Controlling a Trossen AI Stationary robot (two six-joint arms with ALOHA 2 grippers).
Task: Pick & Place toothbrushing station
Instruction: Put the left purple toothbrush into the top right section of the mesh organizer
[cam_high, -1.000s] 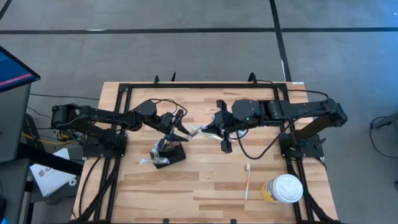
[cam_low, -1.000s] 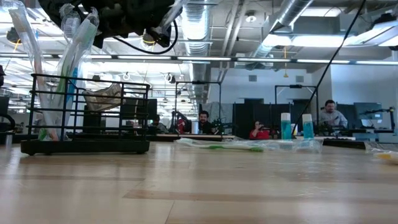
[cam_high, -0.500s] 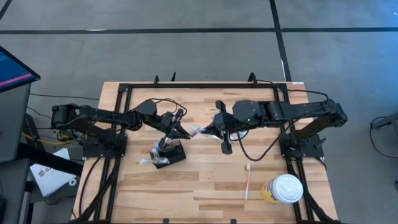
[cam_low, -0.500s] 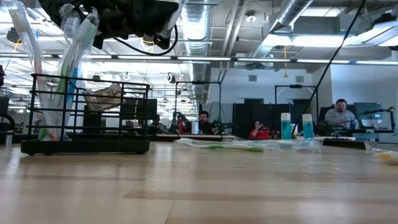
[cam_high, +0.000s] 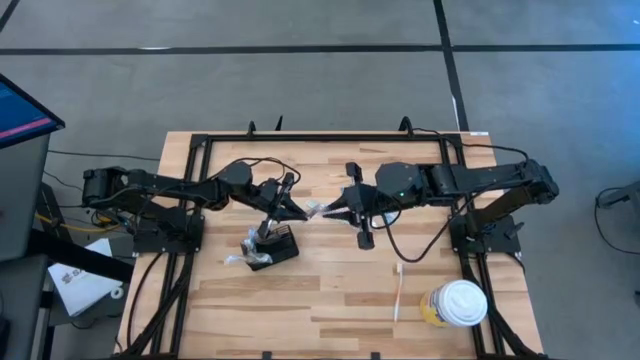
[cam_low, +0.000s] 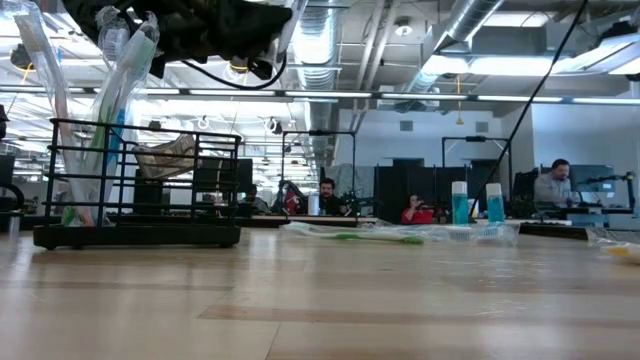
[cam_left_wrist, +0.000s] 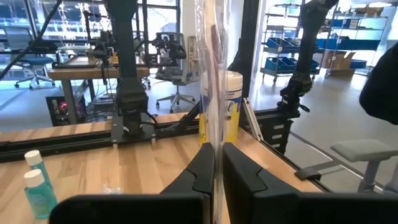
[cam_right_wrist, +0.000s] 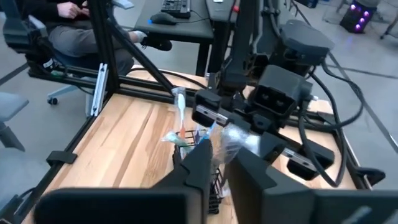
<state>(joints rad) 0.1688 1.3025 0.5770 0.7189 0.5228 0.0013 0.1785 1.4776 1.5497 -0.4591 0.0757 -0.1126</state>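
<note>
Nearest the front edge of the surface (cam_high: 330, 310): white-lidded cup (cam_high: 458, 303) at right, a loose toothbrush (cam_high: 398, 290) just left of it, lying near-to-far. Neither is touched.

Mid-surface, left of centre: the holder box (cam_high: 272, 248), black wire, sitting flat on the wood with wrapped toothbrushes already standing in it (clear in the low view (cam_low: 138, 180)).

Just beyond and above it the two arms meet tip to tip over a clear-wrapped toothbrush (cam_high: 322, 211). Left fingers (cam_high: 290, 212) are pinched shut on the wrapper; wrist view shows the plastic (cam_left_wrist: 212, 93) rising straight out between the closed tips. Right fingers (cam_high: 345, 211) sit at the other end of the same packet, slightly parted; can't tell whether they have any grip on it.

Key relation: packet's long axis runs roughly upright between the arms, holder box lies directly nearer and below the left fingers. Left arm is clearly the closer one, so my guess is it swings the packet over and drops it in once right lets go.
</note>
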